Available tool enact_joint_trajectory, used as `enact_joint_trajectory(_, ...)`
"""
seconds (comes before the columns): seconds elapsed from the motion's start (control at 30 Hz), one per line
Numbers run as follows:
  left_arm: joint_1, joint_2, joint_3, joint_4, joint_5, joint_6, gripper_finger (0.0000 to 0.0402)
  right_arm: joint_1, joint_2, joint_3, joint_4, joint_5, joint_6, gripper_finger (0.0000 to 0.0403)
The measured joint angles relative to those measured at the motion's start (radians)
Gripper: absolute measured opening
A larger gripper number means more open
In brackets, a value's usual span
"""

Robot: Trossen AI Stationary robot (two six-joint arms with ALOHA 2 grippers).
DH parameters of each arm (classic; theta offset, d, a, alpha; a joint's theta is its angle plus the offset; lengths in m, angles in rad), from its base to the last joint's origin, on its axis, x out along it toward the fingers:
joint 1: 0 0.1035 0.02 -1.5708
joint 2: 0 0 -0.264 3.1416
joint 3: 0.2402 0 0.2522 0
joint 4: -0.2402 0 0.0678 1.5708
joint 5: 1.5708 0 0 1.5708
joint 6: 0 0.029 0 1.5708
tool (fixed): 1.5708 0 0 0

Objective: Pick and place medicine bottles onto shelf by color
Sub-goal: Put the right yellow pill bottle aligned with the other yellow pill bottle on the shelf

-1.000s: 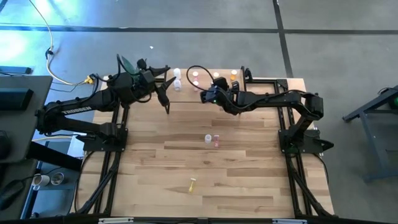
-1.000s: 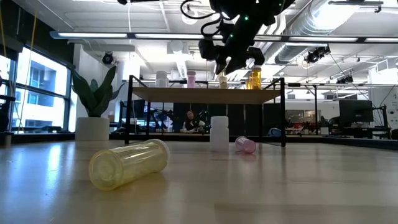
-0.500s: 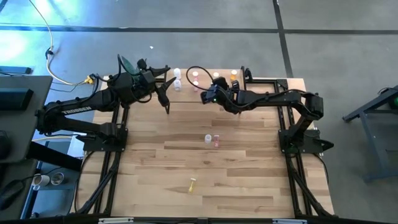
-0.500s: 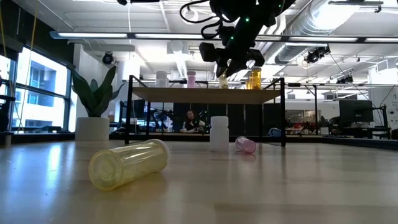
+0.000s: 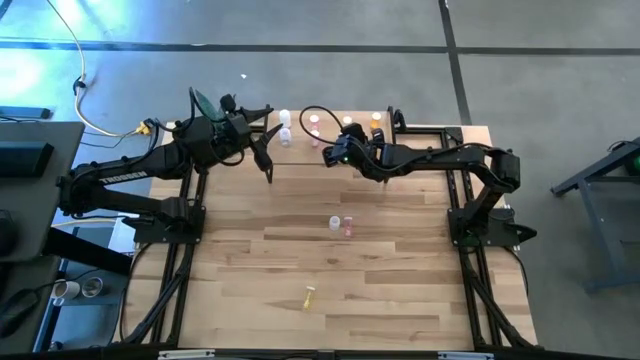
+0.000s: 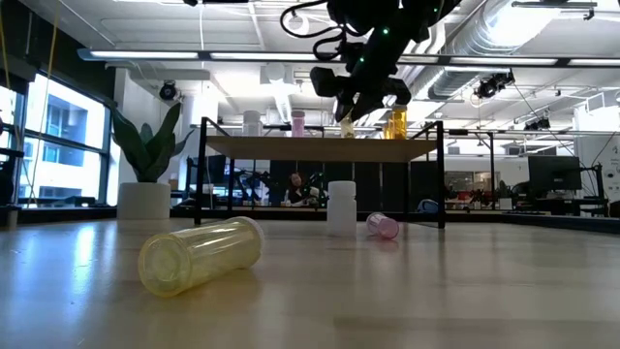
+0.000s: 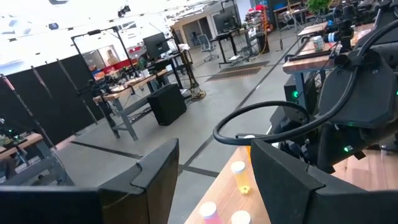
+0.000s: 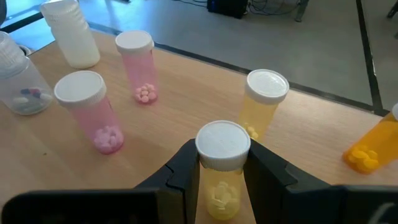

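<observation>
The shelf (image 6: 291,147), a light-wood board on black legs, stands at the table's far edge. It carries white, pink, yellow and orange medicine bottles. My right gripper (image 8: 222,163) (image 5: 336,152) (image 6: 356,101) reaches over the shelf and is shut on a pale yellow bottle (image 8: 222,142) (image 6: 346,124) with a white cap. Beside it stand another yellow bottle (image 8: 263,102), two pink ones (image 8: 90,111) (image 8: 138,62) and an orange one (image 8: 372,144). My left gripper (image 7: 214,171) (image 5: 264,142) hovers open and level by the shelf's left end, with nothing between its fingers. My right gripper pinches the pale yellow bottle's upper body (image 8: 222,180), just under the cap, between its two fingers (image 8: 185,169). The fingers slant down at it from the table's right. The bottle stands upright at the shelf's top. I cannot tell whether its base touches the board.
On the tabletop stand a white bottle (image 5: 335,224) (image 6: 341,206) and, lying beside it, a pink one (image 5: 348,229) (image 6: 382,226). A pale yellow bottle (image 5: 309,296) (image 6: 201,254) lies nearer the front edge. A potted plant (image 6: 145,155) stands at the far left.
</observation>
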Motion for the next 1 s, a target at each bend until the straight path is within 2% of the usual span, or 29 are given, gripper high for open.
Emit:
enact_joint_trajectory(0.37, 0.000, 0.000, 0.000, 0.000, 0.000, 0.000, 0.0188, 0.000, -0.001, 0.000, -0.004, 0.000, -0.022, 0.0093)
enact_joint_trajectory(0.67, 0.000, 0.000, 0.000, 0.000, 0.000, 0.000, 0.0188, 0.000, 0.000, 0.000, -0.012, -0.005, -0.022, 0.0138)
enact_joint_trajectory(1.0, 0.000, 0.000, 0.000, 0.000, 0.000, 0.000, 0.0188, 0.000, 0.000, 0.000, -0.007, 0.004, -0.022, 0.0144)
